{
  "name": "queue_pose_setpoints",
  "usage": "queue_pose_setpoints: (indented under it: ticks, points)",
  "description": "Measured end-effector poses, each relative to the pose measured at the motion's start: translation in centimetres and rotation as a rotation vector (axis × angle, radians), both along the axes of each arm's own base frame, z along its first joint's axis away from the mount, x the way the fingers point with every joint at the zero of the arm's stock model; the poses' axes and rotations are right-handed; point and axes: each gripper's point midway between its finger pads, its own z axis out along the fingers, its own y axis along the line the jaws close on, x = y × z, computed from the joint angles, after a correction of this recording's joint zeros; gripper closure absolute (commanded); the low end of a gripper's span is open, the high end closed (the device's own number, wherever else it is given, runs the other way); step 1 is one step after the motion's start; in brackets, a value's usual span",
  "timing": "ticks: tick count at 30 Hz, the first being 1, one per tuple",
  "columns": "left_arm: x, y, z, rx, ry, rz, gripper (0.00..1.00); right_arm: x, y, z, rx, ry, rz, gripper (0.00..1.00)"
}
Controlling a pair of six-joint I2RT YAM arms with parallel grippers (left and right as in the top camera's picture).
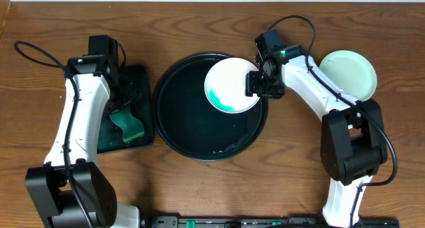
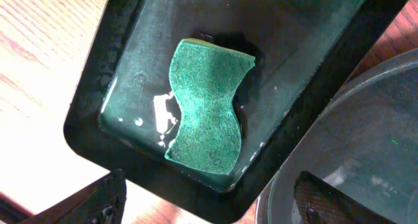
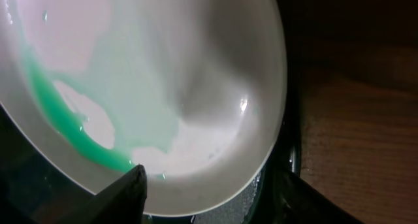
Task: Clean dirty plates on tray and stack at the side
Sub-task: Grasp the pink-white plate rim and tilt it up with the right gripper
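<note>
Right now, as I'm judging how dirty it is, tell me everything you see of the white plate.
The white plate is small, round, shallow, glossy, with teal liquid pooled along its lower-left edge and a paler film across the middle. It is tilted over the black tray, upper right, its right rim between the right tool's open fingers.

Right wrist view: white plate [image 3: 196,87] cropped top and left

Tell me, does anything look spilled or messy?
Yes. The white plate at the round black tray has teal liquid pooled along its lower-left edge, with a paler film across its middle. The green plate off to the side looks clean.
</note>
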Motion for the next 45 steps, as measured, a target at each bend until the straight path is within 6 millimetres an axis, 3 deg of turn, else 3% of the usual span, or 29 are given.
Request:
queue_pose_setpoints:
  ticks: [4,9,16,20,27,35,42,45]
  points:
    - [0.0,0.0,0.0,0.0,0.0,0.0,0.18,0.1,0.5,-0.6,0.007,-0.009,-0.047,0.36]
    - [0.0,0.0,0.0,0.0,0.0,0.0,0.18,-0.9,0.6,-2.9,0.007,0.014,-0.144,0.37]
    - [0.0,0.0,0.0,0.0,0.0,0.0,0.18,0.7,0.9,-3.2,0.045,-0.042,-0.274,0.41]
    - [0.0,0.0,0.0,0.0,0.0,0.0,0.18,2.2,1.5,-3.0,0.07,-0.115,-0.312,0.6]
    - [0.0,0.0,0.0,0.0,0.0,0.0,0.18,2.6,1.8,-3.2,0.061,-0.153,-0.329,0.99]
    - [0.0,-0.3,0.0,-0.015,-0.001,-0.002,0.18,3.1,1.6,-3.1,0.03,-0.198,-0.272,0.99]
    - [0.0,-0.4,-0.1,-0.025,-0.002,-0.003,0.18,3.8,1.7,-2.7,-0.05,-0.297,-0.102,0.98]
    - [0.0,-0.4,-0.1,-0.025,-0.002,-0.003,0.18,3.7,2.2,-1.6,-0.109,-0.358,-0.021,0.98]
